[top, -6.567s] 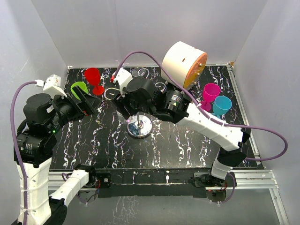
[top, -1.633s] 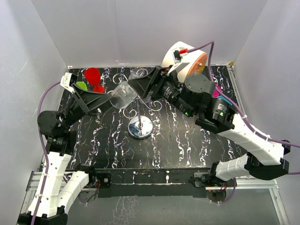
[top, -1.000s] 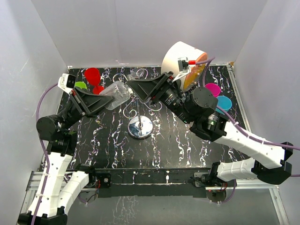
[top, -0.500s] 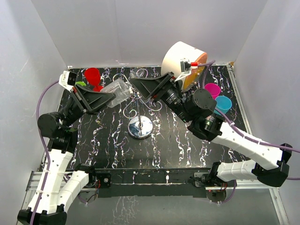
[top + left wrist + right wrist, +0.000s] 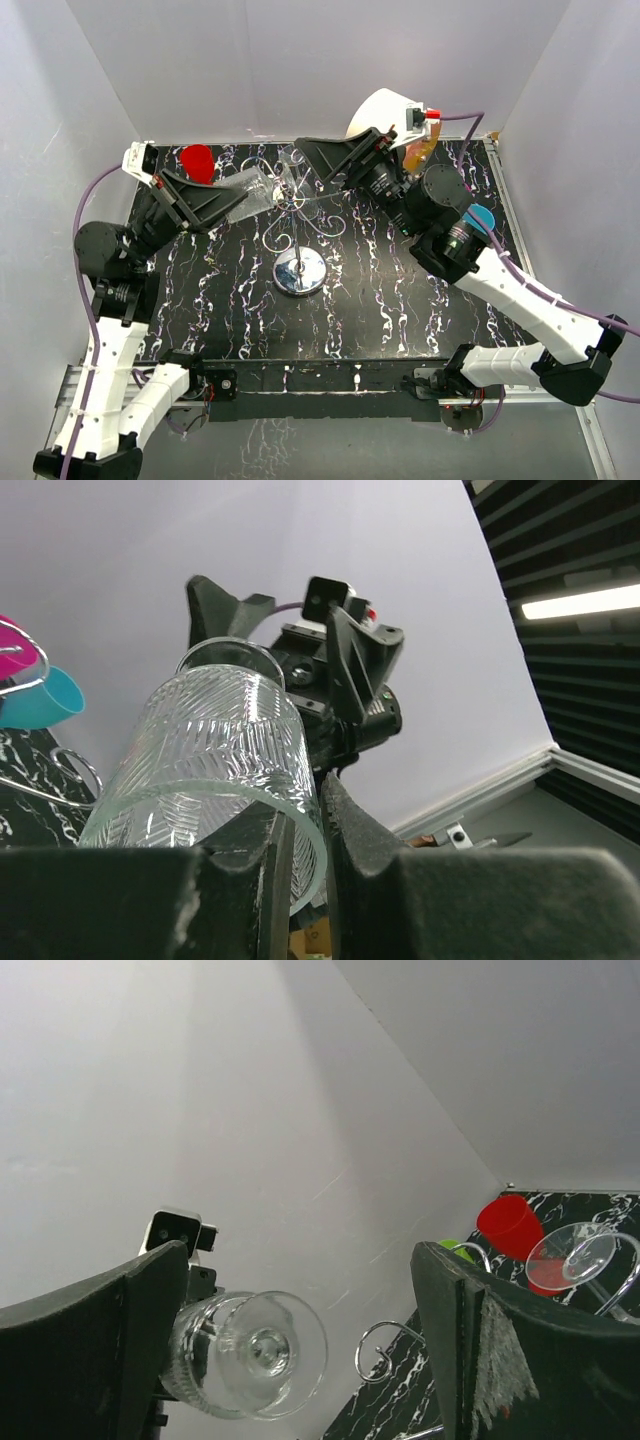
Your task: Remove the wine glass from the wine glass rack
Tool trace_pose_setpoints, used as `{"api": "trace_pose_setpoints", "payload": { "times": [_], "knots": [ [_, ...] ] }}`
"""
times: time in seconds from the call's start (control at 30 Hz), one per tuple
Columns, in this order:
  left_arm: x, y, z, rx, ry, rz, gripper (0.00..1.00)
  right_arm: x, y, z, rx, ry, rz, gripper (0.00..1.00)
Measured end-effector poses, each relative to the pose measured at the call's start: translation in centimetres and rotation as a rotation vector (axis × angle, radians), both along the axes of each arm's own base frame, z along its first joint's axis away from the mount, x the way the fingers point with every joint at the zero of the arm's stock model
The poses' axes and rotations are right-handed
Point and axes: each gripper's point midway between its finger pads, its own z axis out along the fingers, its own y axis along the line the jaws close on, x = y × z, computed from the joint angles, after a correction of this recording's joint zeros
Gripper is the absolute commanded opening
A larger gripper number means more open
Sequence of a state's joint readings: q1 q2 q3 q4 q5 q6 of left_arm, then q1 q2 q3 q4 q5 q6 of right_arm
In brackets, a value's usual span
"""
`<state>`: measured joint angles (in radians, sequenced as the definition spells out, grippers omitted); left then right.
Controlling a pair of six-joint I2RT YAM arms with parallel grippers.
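Right now the left gripper (image 5: pixel 232 205) pinches the tipped wine glass (image 5: pixel 252 188) beside the rack (image 5: pixel 298 272). The right gripper (image 5: pixel 318 165) gapes wide, empty.

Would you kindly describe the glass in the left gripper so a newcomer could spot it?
On the black table, find the silver wire rack in the middle. Just left of its top, the left gripper holds a glass tipped sideways: clear and ribbed, unlike the red cup behind.

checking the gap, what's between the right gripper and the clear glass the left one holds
Top view: a curled wire arm of the rack lies between the right gripper and glass.
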<state>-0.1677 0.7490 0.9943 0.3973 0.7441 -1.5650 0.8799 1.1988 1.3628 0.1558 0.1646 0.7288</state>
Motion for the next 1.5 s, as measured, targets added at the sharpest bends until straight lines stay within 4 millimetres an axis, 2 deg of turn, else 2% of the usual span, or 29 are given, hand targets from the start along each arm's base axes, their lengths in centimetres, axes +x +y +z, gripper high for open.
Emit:
{"api": "trace_pose_setpoints", "payload": {
  "times": [0.13, 0.23, 0.33, 0.43, 0.57, 0.63, 0.77, 0.93, 1.07, 1.17, 1.3, 1.5],
  "knots": [
    [1.5, 0.1, 0.3, 0.084, 0.017, 0.070, 0.00, 0.1, -0.6, 0.5, -0.041, -0.036, -0.032, 0.94],
    [2.3, 0.9, 1.8, 0.182, -0.015, 0.187, 0.00, 0.3, -1.2, 0.2, -0.091, -0.052, -0.066, 0.94],
    [2.4, 2.5, 4.0, 0.289, -0.075, 0.339, 0.00, 0.2, -2.1, -0.2, -0.141, -0.064, -0.102, 0.94],
    [2.5, 5.1, 5.4, 0.416, -0.109, 0.525, 0.00, -0.1, -3.3, 0.0, -0.172, -0.081, -0.137, 0.95],
    [2.9, 9.0, 4.8, 0.587, -0.081, 0.739, 0.00, -0.9, -5.6, 1.1, -0.188, -0.121, -0.194, 0.98],
    [3.7, 10.8, 3.4, 0.686, -0.037, 0.822, 0.00, -1.2, -6.7, 1.5, -0.198, -0.142, -0.225, 0.98],
    [6.2, 13.9, -1.9, 0.930, 0.124, 0.914, 0.00, -1.6, -8.4, 1.6, -0.238, -0.168, -0.276, 0.98],
    [9.4, 16.3, -10.5, 1.225, 0.347, 0.900, 0.00, -1.5, -9.5, 0.8, -0.300, -0.184, -0.328, 0.98],
    [10.2, 17.2, -17.1, 1.389, 0.493, 0.833, 0.00, -1.3, -10.0, -0.2, -0.340, -0.183, -0.353, 0.98],
    [9.9, 17.8, -20.1, 1.450, 0.560, 0.808, 0.00, -1.1, -10.2, -1.1, -0.376, -0.178, -0.368, 0.98],
    [10.2, 19.0, -23.1, 1.461, 0.640, 0.814, 0.00, -0.9, -10.5, -1.3, -0.401, -0.182, -0.384, 0.98],
    [10.5, 23.9, -28.4, 1.389, 0.869, 0.850, 0.00, -1.0, -10.9, -2.1, -0.428, -0.187, -0.399, 0.98]
  ]
}}
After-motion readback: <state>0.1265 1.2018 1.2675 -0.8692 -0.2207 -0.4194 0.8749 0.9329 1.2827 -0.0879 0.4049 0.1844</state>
